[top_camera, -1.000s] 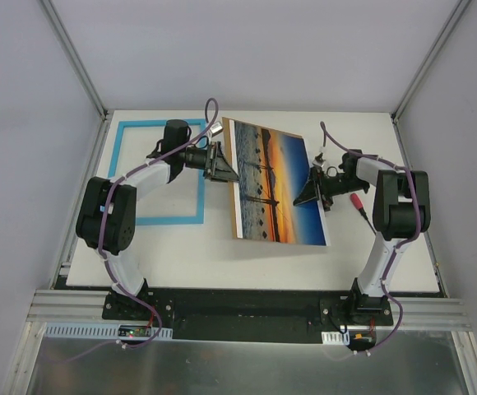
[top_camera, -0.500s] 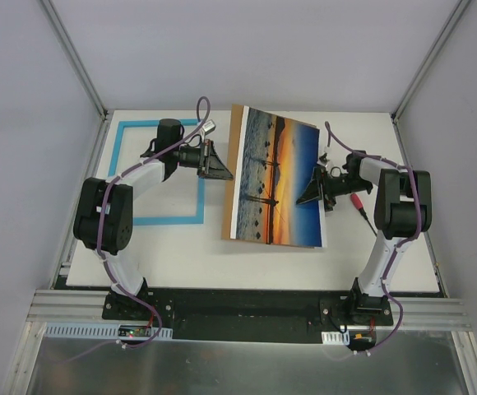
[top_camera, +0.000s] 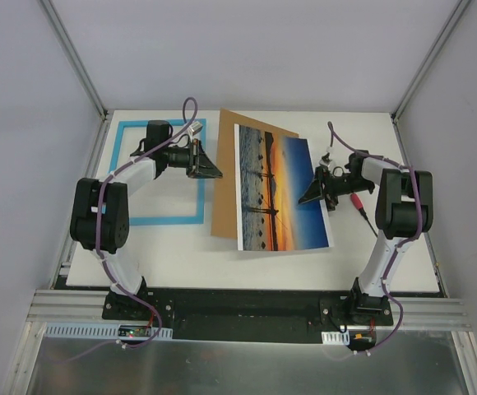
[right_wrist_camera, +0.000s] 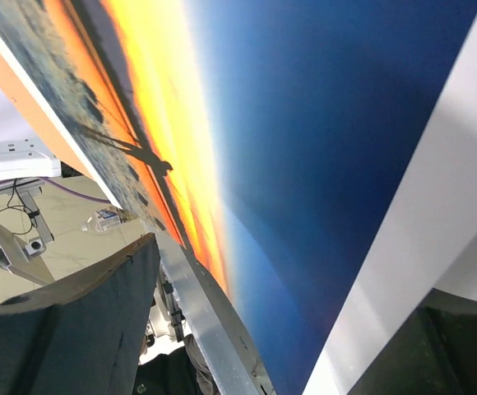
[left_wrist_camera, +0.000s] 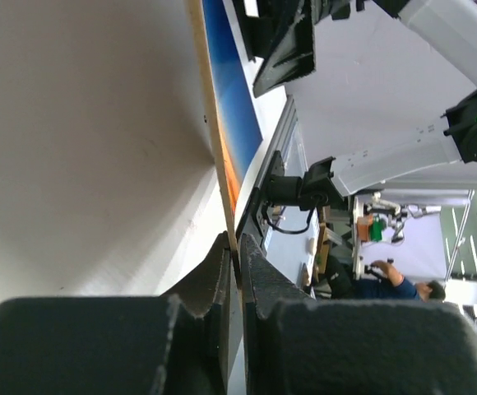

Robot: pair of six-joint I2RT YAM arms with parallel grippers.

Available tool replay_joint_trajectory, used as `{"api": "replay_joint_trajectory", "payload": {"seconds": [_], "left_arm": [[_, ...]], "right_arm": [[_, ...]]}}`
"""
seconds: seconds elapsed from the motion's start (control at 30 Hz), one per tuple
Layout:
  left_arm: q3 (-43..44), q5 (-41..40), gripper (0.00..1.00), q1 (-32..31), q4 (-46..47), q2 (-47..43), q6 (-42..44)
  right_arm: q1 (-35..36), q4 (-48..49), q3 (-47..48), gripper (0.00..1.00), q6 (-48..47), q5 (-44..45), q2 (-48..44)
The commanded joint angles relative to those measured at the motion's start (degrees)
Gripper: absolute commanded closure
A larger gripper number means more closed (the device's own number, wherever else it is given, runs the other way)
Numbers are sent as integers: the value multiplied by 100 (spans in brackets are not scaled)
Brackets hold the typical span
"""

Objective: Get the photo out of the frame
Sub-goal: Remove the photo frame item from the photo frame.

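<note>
The photo (top_camera: 280, 189), an orange sunset over blue water with a white border, lies tilted mid-table with its right edge between the fingers of my right gripper (top_camera: 303, 199), which is shut on it. It fills the right wrist view (right_wrist_camera: 304, 164). The plain brown backing board (top_camera: 224, 185) juts out from behind the photo's left side. My left gripper (top_camera: 218, 174) is shut on the board's left edge; the left wrist view shows its jaws (left_wrist_camera: 237, 255) clamped on the thin board edge (left_wrist_camera: 214, 123). The turquoise frame (top_camera: 173, 220) lies flat at the left, under my left arm.
A small red-handled screwdriver (top_camera: 358, 204) lies by my right arm near the table's right side. Grey walls and metal posts close in the table at the back and sides.
My left gripper has pulled the brown board leftward, out from behind the photo. The photo, held by my right gripper, has swung to stand more upright in the top view.
</note>
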Motion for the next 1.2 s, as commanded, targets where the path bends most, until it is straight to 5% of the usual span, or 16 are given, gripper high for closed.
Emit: {"api": "replay_joint_trajectory", "payload": {"seconds": [0.0, 0.6, 0.9, 1.17], "left_arm": [[155, 57, 100, 244, -112, -437, 408], [506, -111, 100, 780, -1324, -560, 1190], [805, -102, 100, 1184, -1974, -595, 1682], [1139, -154, 100, 1685, -2888, -666, 2271]], "right_arm": [[-73, 13, 155, 23, 69, 94, 30], [-257, 189, 76, 30, 341, 463, 83], [-284, 241, 50, 48, 394, 604, 83], [-301, 242, 50, 54, 438, 797, 22]]}}
